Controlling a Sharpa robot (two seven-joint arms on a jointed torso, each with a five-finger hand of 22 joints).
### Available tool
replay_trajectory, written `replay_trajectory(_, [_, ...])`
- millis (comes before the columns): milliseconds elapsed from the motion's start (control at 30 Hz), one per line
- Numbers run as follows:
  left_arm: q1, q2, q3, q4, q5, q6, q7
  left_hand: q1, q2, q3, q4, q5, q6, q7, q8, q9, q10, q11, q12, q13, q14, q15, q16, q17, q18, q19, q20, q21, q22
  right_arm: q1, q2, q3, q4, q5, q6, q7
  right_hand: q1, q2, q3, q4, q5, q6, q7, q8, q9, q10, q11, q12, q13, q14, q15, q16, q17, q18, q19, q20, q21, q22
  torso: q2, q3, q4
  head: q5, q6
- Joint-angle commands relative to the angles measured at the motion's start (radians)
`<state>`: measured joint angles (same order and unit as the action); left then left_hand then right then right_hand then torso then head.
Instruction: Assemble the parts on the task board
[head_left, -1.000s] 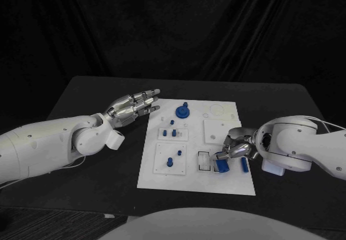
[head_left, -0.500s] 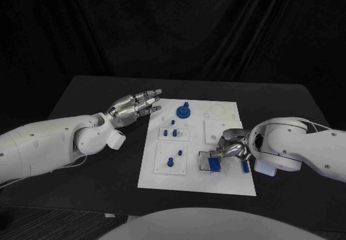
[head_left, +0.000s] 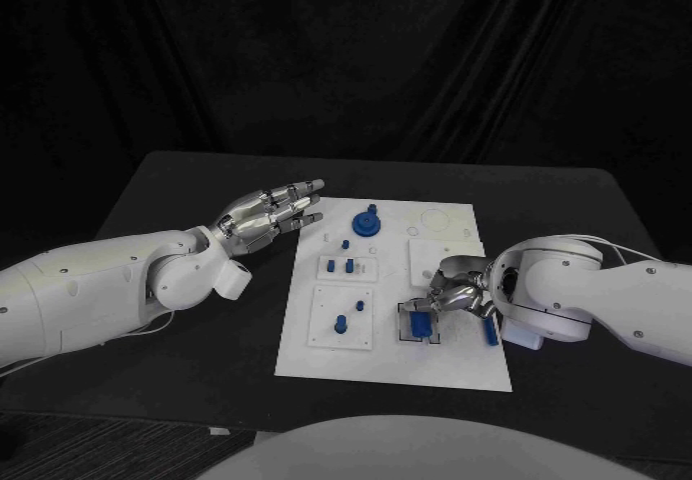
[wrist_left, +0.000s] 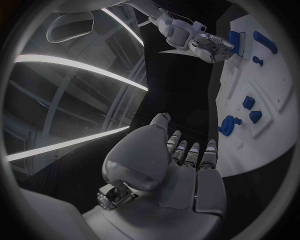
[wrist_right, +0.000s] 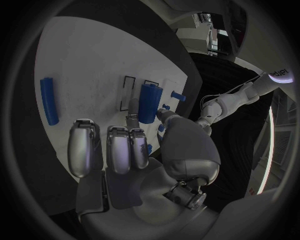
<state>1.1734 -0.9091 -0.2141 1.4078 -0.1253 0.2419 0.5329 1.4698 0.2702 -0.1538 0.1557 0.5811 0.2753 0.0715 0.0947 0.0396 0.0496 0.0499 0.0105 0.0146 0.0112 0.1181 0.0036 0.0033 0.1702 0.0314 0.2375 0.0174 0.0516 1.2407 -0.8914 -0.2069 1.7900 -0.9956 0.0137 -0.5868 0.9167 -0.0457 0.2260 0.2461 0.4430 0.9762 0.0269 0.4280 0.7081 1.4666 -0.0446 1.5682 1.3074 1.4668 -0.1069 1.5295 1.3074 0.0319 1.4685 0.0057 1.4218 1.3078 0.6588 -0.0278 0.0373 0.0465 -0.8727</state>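
The white task board (head_left: 433, 365) lies in the middle of the table. My right hand (head_left: 456, 296) hangs well above the board's right half. It pinches a blue cylinder (head_left: 420, 323) between thumb and a fingertip (wrist_right: 132, 111), and the cylinder (wrist_right: 148, 102) is held above a black-outlined slot (head_left: 402, 325). A blue bar (head_left: 490, 331) lies flat just right of that hand. My left hand (head_left: 271, 214) hovers open by the board's far left corner, fingers (wrist_left: 190, 152) stretched out, holding nothing.
A blue round knob piece (head_left: 366, 222) stands near the board's far edge. Two small blue pegs (head_left: 340, 266) sit in a white block, another peg (head_left: 340, 324) in the block nearer me. Black table (head_left: 188, 180) surrounds the board.
My right hand has moved left with the blue cylinder, bringing it over the left black-outlined slot, still in the air. The left arm has not moved.
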Motion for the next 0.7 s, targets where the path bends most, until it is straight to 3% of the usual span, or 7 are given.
replay_trajectory(33, [-0.002,0.002,0.001,0.0,0.001,0.018,0.01,0.009,-0.002,0.006,-0.001,0.003,0.0,0.009,0.005,0.0,0.0,0.005,0.003,0.001,-0.001,0.008,0.004,0.001,0.01,0.001,0.008,0.005,0.0,-0.004,0.002,-0.001,-0.003,-0.023,-0.018,-0.013,-0.011,0.002,-0.007,0.012,-0.025,-0.007,0.006,-0.004,-0.001,0.104,0.006,0.003,0.263,0.084,0.009,-0.005,0.158,0.009,0.029,0.008,-0.008,0.208,0.0,0.0,-0.0001,0.0,0.0])
replay_trajectory(167, [-0.002,0.003,0.001,0.0,0.001,0.02,0.009,0.01,-0.002,0.007,-0.002,0.004,-0.001,0.009,0.005,0.0,0.0,0.006,0.003,0.0,-0.002,0.008,0.003,0.001,0.01,0.001,0.008,0.005,-0.001,-0.005,0.004,-0.001,-0.002,-0.023,-0.016,-0.014,-0.013,0.004,-0.029,0.022,-0.087,-0.013,0.008,-0.004,-0.001,0.104,0.008,0.003,0.263,0.083,0.01,-0.007,0.153,0.009,0.029,0.009,-0.01,0.208,-0.001,-0.0002,0.0001,0.001,0.0])
replay_trajectory(267, [-0.002,0.003,0.001,0.0,0.001,0.02,0.008,0.011,-0.002,0.007,-0.002,0.004,-0.001,0.01,0.005,0.0,0.0,0.006,0.003,0.0,-0.002,0.008,0.003,0.001,0.01,0.001,0.008,0.005,0.0,-0.005,0.006,-0.001,-0.002,-0.023,-0.011,-0.016,-0.013,0.004,-0.039,0.026,-0.108,-0.014,0.008,-0.003,0.0,0.104,0.008,0.003,0.263,0.083,0.01,-0.007,0.152,0.009,0.03,0.01,-0.01,0.208,0.0,0.0001,0.0003,0.002,0.0])
replay_trajectory(400, [-0.003,0.002,0.001,0.0,0.001,0.02,0.007,0.011,-0.002,0.008,-0.003,0.004,-0.001,0.01,0.005,0.0,0.0,0.006,0.003,0.0,-0.002,0.009,0.003,0.001,0.01,0.001,0.008,0.005,0.0,-0.005,0.008,-0.001,-0.002,-0.027,0.01,-0.019,-0.006,-0.008,-0.064,0.022,-0.159,-0.017,0.009,-0.003,-0.001,0.104,0.009,0.003,0.263,0.083,0.011,-0.007,0.151,0.009,0.03,0.01,-0.012,0.208,0.0,0.0004,0.0003,0.003,0.0])
replay_trajectory(700, [-0.003,0.005,0.001,-0.002,0.001,0.022,0.004,0.014,-0.003,0.011,-0.007,0.007,-0.001,0.011,0.005,0.0,-0.001,0.007,0.003,0.0,-0.002,0.009,0.003,0.001,0.01,0.001,0.009,0.005,-0.001,-0.006,0.011,-0.001,-0.001,-0.031,0.033,-0.022,-0.005,-0.011,-0.091,0.025,-0.203,-0.018,0.01,-0.002,-0.001,0.104,0.01,0.003,0.263,0.084,0.012,-0.005,0.155,0.007,0.034,0.011,-0.003,0.211,0.0,0.0,0.0001,0.002,0.0])
